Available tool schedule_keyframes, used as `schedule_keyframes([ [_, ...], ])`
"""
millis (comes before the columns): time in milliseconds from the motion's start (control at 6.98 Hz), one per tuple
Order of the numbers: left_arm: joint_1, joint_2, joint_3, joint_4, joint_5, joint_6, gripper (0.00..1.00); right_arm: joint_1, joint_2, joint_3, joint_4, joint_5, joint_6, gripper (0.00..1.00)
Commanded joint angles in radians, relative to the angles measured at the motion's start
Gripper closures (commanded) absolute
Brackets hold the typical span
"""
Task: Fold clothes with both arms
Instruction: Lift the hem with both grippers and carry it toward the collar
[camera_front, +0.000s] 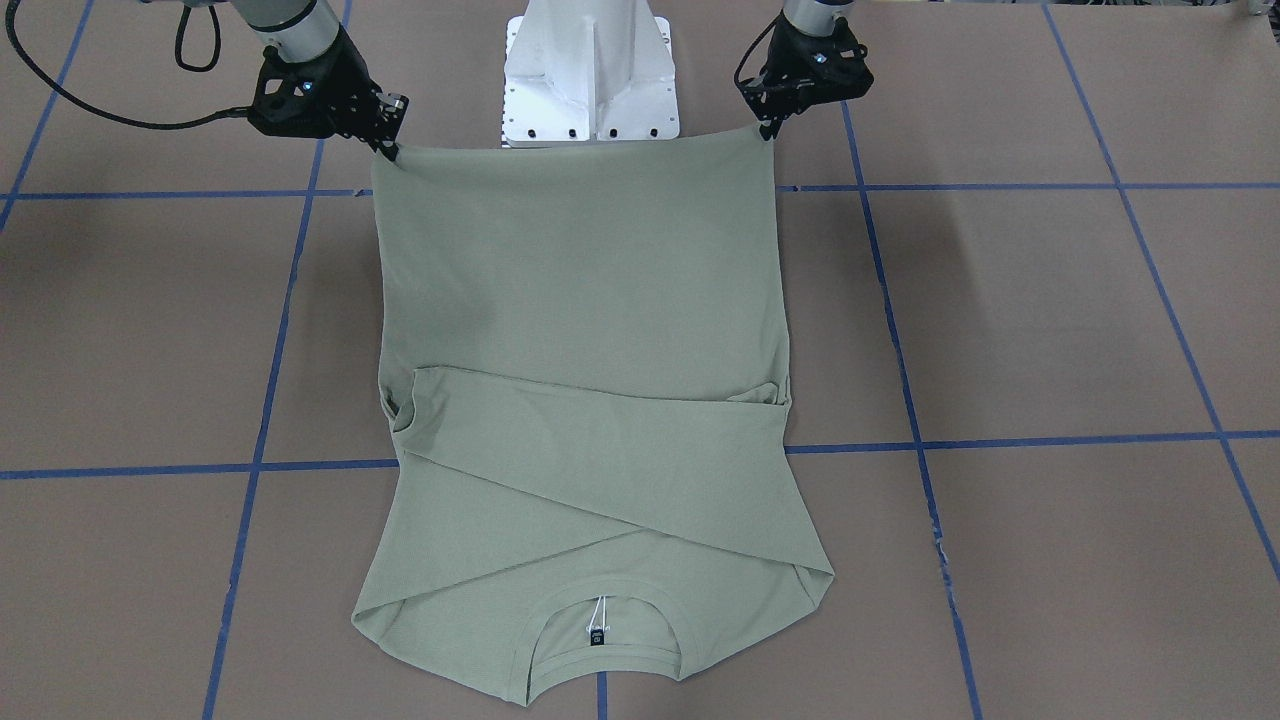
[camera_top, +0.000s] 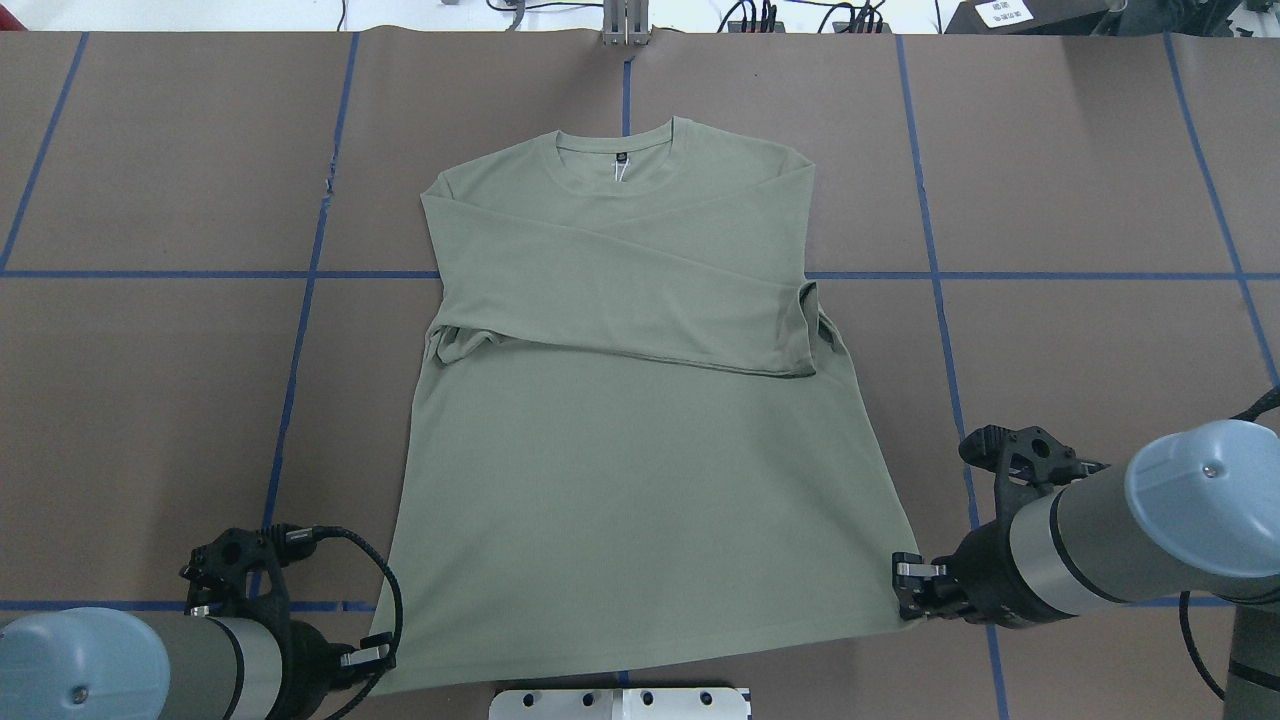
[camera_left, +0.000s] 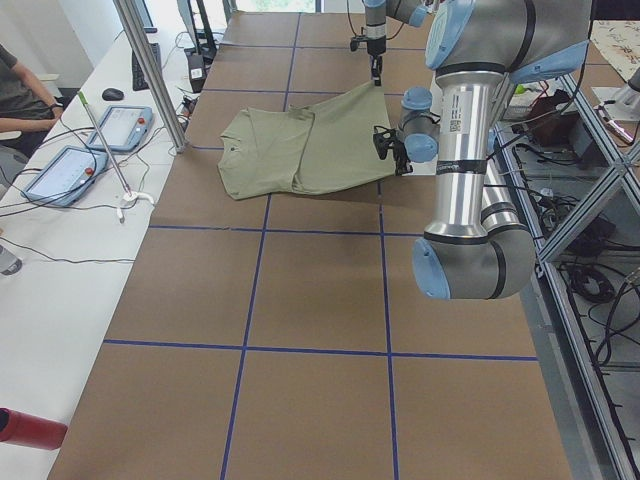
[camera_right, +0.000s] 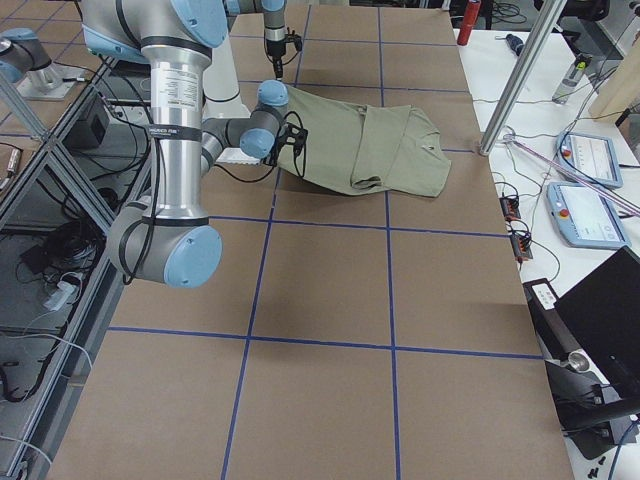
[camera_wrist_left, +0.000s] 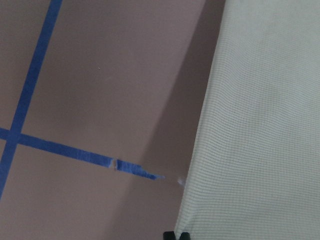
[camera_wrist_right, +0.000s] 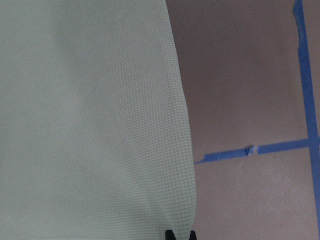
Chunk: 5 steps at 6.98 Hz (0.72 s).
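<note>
The pale green long-sleeved shirt (camera_top: 640, 440) lies face up, collar (camera_top: 620, 160) at the far side, both sleeves folded across the chest. My left gripper (camera_top: 378, 668) is shut on the near left hem corner, and my right gripper (camera_top: 908, 598) is shut on the near right hem corner. In the front-facing view the left gripper (camera_front: 770, 130) and right gripper (camera_front: 388, 150) hold the hem stretched straight between them. The side view shows the hem end of the shirt (camera_left: 340, 130) raised off the table. Cloth fills part of each wrist view, shirt (camera_wrist_left: 260, 125) and shirt (camera_wrist_right: 90, 120), with my fingertips just showing at the bottom edge.
The brown table (camera_top: 150, 400) carries a grid of blue tape lines. The white pedestal base (camera_front: 590, 70) stands just behind the hem. A person and tablets (camera_left: 65, 170) are on a side bench beyond the table's far edge, with a red bottle (camera_left: 25, 428) there too.
</note>
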<state>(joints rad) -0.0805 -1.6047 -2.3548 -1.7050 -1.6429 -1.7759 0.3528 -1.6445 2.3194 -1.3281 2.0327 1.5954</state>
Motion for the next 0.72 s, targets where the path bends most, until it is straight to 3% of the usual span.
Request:
schedule_keyframes([
  [0,0.083,-0.001,-0.108,0.068,-0.020,-0.010,1.00,0.000,-0.073,0.067,0.003,0.150,0.000,1.00],
  [287,0.180,-0.004,-0.205,0.090,-0.021,-0.115,1.00,-0.001,-0.093,0.119,0.003,0.298,0.009,1.00],
  [573,0.171,-0.007,-0.198,0.091,-0.023,-0.116,1.00,0.032,-0.080,0.107,0.003,0.298,-0.001,1.00],
])
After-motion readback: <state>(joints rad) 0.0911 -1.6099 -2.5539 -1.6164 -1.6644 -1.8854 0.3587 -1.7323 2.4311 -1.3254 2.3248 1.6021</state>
